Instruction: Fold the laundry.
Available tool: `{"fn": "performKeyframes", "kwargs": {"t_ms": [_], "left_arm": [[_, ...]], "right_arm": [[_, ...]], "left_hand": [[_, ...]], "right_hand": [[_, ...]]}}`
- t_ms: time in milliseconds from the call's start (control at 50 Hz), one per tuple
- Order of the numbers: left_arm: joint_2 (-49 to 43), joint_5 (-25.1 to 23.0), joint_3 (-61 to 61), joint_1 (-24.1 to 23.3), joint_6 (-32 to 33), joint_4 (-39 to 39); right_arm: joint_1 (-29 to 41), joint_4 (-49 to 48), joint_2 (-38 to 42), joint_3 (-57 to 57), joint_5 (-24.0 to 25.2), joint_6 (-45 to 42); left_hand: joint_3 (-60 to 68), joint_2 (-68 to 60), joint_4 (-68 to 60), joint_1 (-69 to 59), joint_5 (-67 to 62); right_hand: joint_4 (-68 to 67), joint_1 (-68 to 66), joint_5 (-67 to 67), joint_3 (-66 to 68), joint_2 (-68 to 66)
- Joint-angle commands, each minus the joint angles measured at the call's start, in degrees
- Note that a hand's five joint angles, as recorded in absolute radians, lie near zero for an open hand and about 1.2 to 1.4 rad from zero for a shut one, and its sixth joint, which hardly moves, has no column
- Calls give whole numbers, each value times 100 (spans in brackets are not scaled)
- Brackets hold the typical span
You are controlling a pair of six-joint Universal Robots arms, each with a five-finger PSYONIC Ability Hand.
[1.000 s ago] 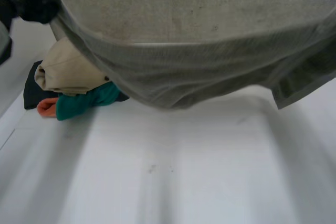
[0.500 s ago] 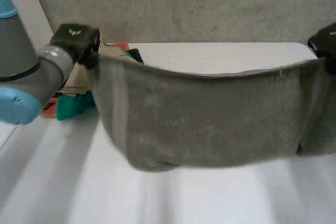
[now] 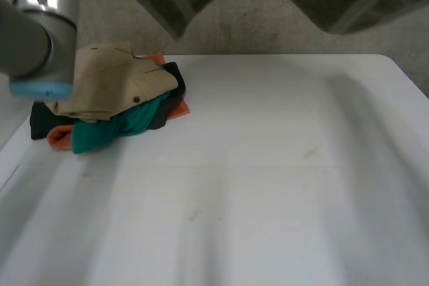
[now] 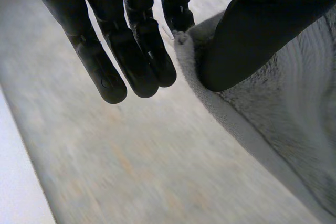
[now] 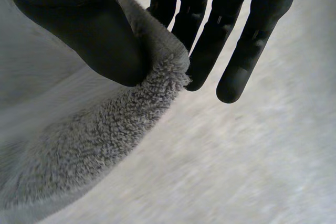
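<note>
Pinching the grey towel, your left hand and right hand clamp just its edge. Hard pulling could slip it out.

Clothes pile on table, far left

A clothes heap blocks the table's far left corner.

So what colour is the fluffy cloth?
Grey; the fluffy cloth shows best in the right wrist view.
</note>
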State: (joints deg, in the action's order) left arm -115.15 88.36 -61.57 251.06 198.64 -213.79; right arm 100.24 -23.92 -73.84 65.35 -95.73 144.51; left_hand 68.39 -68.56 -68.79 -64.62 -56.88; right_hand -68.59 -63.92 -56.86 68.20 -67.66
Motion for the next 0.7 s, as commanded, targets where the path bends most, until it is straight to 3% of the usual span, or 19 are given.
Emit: {"fn": "performKeyframes", "kwargs": {"t_ms": [20, 200, 280, 360, 380, 420, 460, 500, 600, 700], "left_arm": [[-42, -73, -1172, -93, -53, 48], [-78, -460, -2561, -365, 26, 276], [343, -504, -3255, -365, 254, 1013], [1239, -487, -3801, -330, 807, 2575], [1519, -452, -3967, -313, 1086, 3380], [1784, -434, -4100, -286, 1360, 4157], [2161, -382, -4284, -225, 1711, 5357], [2338, -451, -4337, -198, 1853, 5899], [2427, -469, -4110, -198, 1951, 5569], [1761, -416, -3662, -198, 1907, 4892]], "right_arm": [[-40, 678, 185, 645, 467, 34], [-92, 1450, 511, 1488, 556, -19], [-241, 2241, 389, 1884, 600, -212], [-803, 3409, -357, 2402, 608, -905], [-1074, 3899, -707, 2664, 643, -1351], [-1348, 4323, -1017, 2947, 722, -1836], [-1777, 4806, -1350, 3289, 932, -2528], [-2025, 4949, -1475, 3431, 1152, -2883], [-2377, 4783, -1537, 3467, 1785, -2895], [-2351, 4230, -958, 3212, 1848, -2174]], "left_hand": [[1161, -1144, -1121, -1538, -1312], [1161, -1144, -1121, -1538, -1312], [1161, -1144, -1121, -1538, -1312], [1161, -1144, -1121, -1538, -1312], [1161, -1144, -1121, -1538, -1312], [1161, -1144, -1121, -1538, -1312], [1161, -1144, -1121, -1538, -1312], [1161, -1144, -1121, -1538, -1312], [1161, -1144, -1121, -1538, -1312], [1161, -1144, -1121, -1538, -1312]], "right_hand": [[-1141, -1608, -1314, 1180, -1234], [-1141, -1608, -1314, 1180, -1234], [-1141, -1608, -1314, 1180, -1234], [-1141, -1608, -1314, 1180, -1234], [-1141, -1608, -1314, 1180, -1234], [-1141, -1608, -1314, 1180, -1234], [-1141, -1608, -1314, 1180, -1234], [-1141, -1608, -1314, 1180, -1234], [-1141, -1608, -1314, 1180, -1234], [-1141, -1608, -1314, 1180, -1234]]}}
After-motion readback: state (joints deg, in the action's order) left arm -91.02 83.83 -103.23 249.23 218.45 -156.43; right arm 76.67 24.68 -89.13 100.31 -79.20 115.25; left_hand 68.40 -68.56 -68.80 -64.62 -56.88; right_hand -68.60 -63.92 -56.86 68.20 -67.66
